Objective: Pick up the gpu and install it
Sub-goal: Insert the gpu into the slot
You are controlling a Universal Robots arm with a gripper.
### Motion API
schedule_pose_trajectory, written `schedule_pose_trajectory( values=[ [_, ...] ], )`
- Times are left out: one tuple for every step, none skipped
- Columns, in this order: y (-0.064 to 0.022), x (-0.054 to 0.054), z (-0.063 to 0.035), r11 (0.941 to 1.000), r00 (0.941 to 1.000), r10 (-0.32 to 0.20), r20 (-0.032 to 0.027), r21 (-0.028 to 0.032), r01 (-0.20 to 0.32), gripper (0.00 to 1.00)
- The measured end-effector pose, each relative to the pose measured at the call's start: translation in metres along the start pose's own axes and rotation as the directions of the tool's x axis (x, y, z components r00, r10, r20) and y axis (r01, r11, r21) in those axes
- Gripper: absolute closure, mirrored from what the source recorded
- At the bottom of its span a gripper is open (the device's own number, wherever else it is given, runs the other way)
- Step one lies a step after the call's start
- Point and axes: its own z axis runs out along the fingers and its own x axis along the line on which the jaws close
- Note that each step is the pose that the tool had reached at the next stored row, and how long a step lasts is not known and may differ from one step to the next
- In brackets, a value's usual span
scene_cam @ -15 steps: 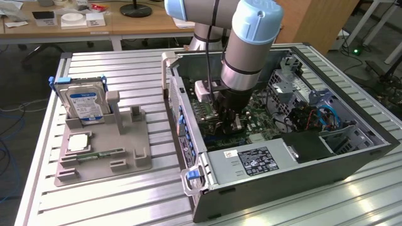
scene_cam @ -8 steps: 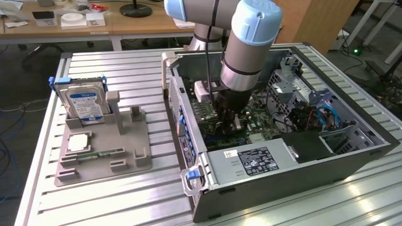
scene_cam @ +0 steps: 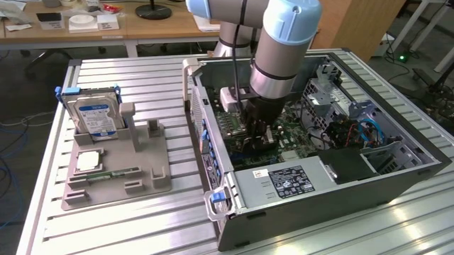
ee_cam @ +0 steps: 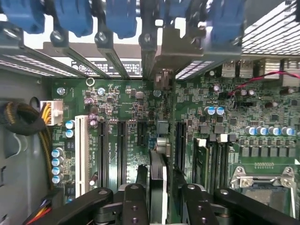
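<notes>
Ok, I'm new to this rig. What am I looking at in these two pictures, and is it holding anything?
The exterior view shows one robot arm reaching down into an open PC case that lies on a slatted metal table. Its gripper is low over the board inside. On the exterior view's left, a grey tray carries a hard drive standing upright and a memory stick lying flat.

The wrist view comes from a camera on the arm, looking straight at the green motherboard and its long slots. The dark thin card seen edge-on at the gripper is the gpu, standing among those slots. I can't tell whether it is gripped or seated.
</notes>
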Motion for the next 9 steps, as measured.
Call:
schedule_pose_trajectory(
  values=[
    [0.0, 0.0, -0.0025, 1.0, 1.0, 0.0, 0.0, 0.0001, 0.0, 0.65],
    [0.0, 0.0, -0.0052, 1.0, 1.0, 0.0, 0.0, 0.0002, 0.0, 0.65],
    [0.0, 0.0, -0.008, 1.0, 1.0, 0.0, 0.0, 0.0002, 0.0, 0.65],
    [0.0, 0.0, -0.0105, 1.0, 1.0, 0.0, 0.0001, 0.0003, 0.0, 0.65],
    [0.0, 0.0, -0.0128, 1.0, 1.0, 0.0, 0.0003, 0.0003, 0.0, 0.65],
    [0.0, 0.0, -0.015, 1.0, 1.0, 0.0, 0.0003, 0.0004, 0.0, 0.65],
    [0.0, -0.001, -0.0169, 1.0, 1.0, 0.0, 0.0002, 0.0005, 0.0, 0.65],
    [0.0, -0.001, -0.0188, 1.0, 1.0, 0.0, 0.0002, 0.0006, 0.0, 0.65],
    [0.0, -0.001, -0.0207, 1.0, 1.0, 0.0, 0.0003, 0.001, 0.0, 0.65]
  ],
)
